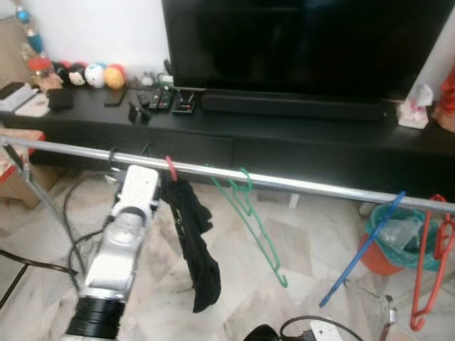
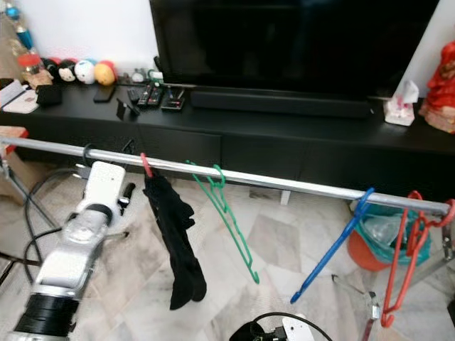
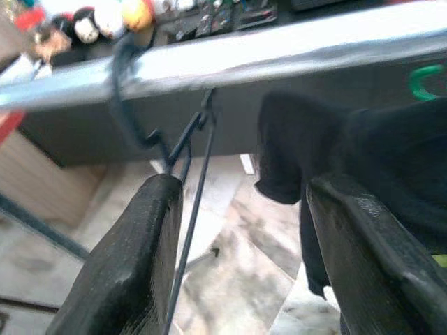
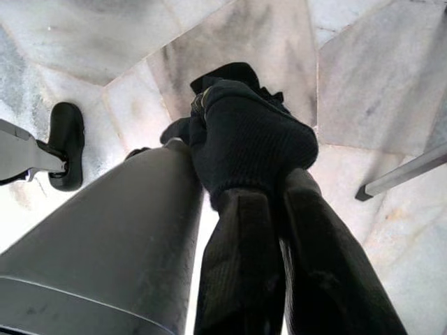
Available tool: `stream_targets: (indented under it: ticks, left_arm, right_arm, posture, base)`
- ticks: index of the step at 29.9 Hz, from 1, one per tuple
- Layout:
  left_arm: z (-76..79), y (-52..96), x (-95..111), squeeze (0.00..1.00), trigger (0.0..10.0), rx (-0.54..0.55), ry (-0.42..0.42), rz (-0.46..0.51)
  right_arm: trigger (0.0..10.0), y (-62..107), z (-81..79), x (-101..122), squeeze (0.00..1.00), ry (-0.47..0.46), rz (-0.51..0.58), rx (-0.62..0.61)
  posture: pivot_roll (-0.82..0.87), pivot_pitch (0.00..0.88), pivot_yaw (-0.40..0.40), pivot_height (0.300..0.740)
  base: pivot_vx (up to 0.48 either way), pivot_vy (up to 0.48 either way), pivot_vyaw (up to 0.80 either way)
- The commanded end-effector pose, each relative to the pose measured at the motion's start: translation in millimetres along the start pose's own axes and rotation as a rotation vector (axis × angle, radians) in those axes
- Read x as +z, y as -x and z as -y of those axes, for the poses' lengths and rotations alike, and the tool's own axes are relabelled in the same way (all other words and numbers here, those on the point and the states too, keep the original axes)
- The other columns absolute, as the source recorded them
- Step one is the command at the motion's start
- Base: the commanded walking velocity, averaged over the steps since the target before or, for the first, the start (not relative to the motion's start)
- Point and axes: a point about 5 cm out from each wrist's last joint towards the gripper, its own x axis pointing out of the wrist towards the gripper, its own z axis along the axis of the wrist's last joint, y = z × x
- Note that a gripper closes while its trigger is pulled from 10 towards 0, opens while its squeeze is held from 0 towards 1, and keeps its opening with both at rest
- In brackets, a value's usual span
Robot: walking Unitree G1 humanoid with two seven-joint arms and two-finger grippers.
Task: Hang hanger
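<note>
A rail (image 1: 298,183) crosses the frame from middle left to lower right. On it, left to right, hang a thin hanger (image 1: 114,160), a garment (image 1: 195,245), then three more hangers (image 1: 249,213) (image 1: 362,252) (image 1: 430,266). The left arm (image 1: 121,241) rises from the lower left toward the rail, below the thin hanger. Behind the rail, a low cabinet (image 1: 298,131) spans the upper frame, bearing a television (image 1: 306,46).

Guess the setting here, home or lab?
Most likely a home living room: a large television on a long black media console, round plush toys and remote controls on top, marble-tile floor, and a metal clothes rail carrying hangers in front.
</note>
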Motion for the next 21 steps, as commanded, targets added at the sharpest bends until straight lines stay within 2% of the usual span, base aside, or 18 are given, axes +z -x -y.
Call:
stream_targets:
  ticks: [1, 8, 10, 15, 16, 21]
  left_arm:
    - [-9.8, -1.4, -3.0, 0.0, 10.0, -0.011, 0.017, 0.003]
    - [-32.0, -6.1, -13.2, 0.0, 10.0, -0.047, 0.035, -0.027]
    - [-38.2, -9.3, -20.1, 0.0, 10.0, -0.061, 0.012, -0.046]
    - [-36.5, -15.9, -22.3, 0.0, 10.0, -0.134, 0.068, -0.037]
    - [-36.8, -19.0, -22.6, 1.0, 10.0, -0.129, 0.082, -0.042]
    - [-35.1, -28.8, -22.1, 1.0, 10.0, -0.133, 0.089, -0.042]
  right_arm:
    - [10.0, -0.1, 0.4, 2.1, 0.0, -0.006, 0.01, 0.001]
    - [10.0, -0.2, 0.2, 2.5, 0.0, 0.003, 0.006, 0.006]
    - [10.0, -0.2, -0.1, 2.7, 0.0, 0.003, 0.006, 0.007]
    - [10.0, -0.2, -0.3, 2.4, 0.0, 0.002, 0.005, 0.007]
    - [10.0, -0.2, -0.3, 2.4, 0.0, 0.001, 0.006, 0.007]
    - [10.0, -0.2, 0.1, 2.8, 0.0, 0.001, 0.007, 0.006]
  posture:
    - [-0.04, 0.0, -0.025, 0.74]
    - [-0.04, 0.0, -0.025, 0.74]
    - [-0.04, 0.0, -0.024, 0.74]
    - [-0.05, 0.0, -0.022, 0.74]
    - [-0.05, 0.0, -0.024, 0.74]
    - [-0.05, 0.0, -0.025, 0.74]
  base:
    - [0.0, 0.0, 0.0]
    - [0.0, 0.0, 0.0]
    - [0.0, 0.0, 0.0]
    - [0.0, 0.0, 0.0]
    - [0.0, 0.0, 0.0]
    - [0.0, 0.0, 0.0]
